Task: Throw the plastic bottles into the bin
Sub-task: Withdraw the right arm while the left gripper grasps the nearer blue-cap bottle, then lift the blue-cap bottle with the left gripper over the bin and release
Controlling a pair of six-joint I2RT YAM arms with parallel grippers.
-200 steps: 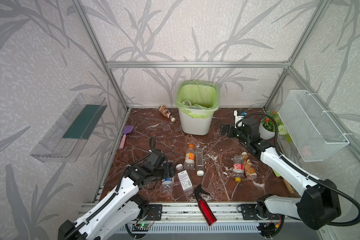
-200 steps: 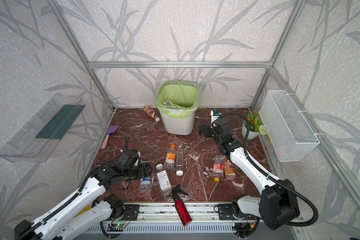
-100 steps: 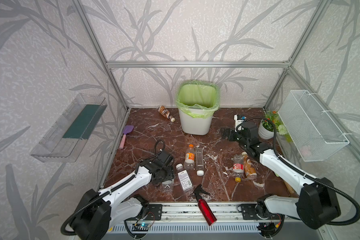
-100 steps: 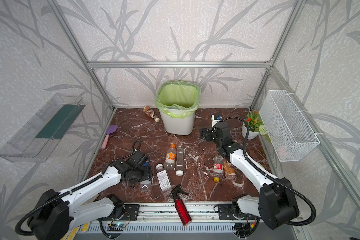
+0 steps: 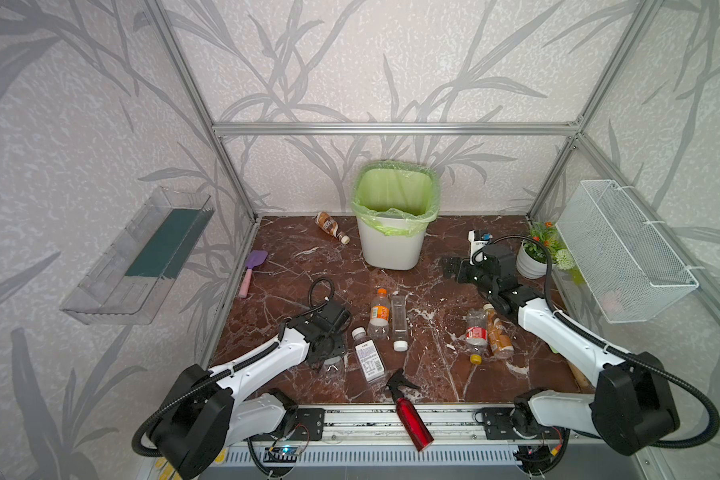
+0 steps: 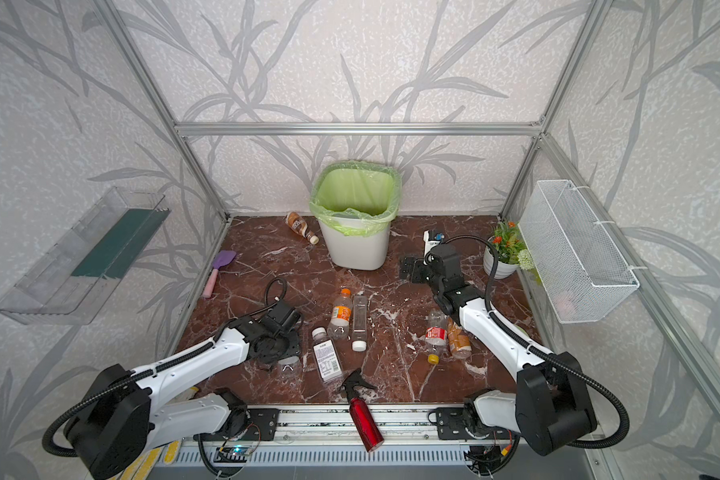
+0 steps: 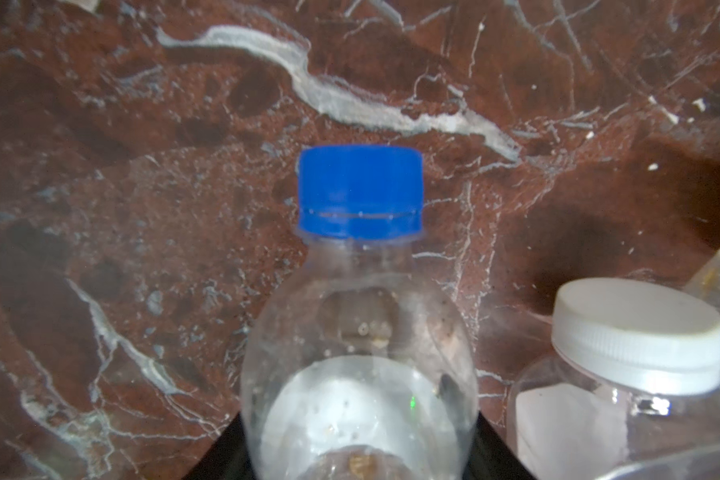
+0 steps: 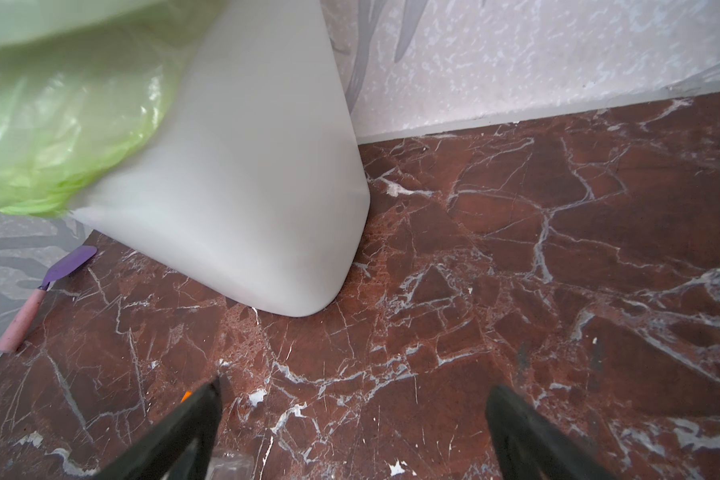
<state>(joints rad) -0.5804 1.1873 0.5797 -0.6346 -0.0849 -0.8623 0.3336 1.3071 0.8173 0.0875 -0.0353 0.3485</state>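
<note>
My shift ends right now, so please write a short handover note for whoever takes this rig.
Left gripper: closed on the blue-capped bottle, down at the floor.
Right gripper: open, empty, beside the bin.
Lying loose: coffee bottle left of the bin; orange-label bottle, plain bottle, white-label bottle mid-floor; red-label bottle and brown bottle by the right arm.
Done: cannot tell what is in the bin.
Left: lift the held bottle to the bin, then the six others.
</note>
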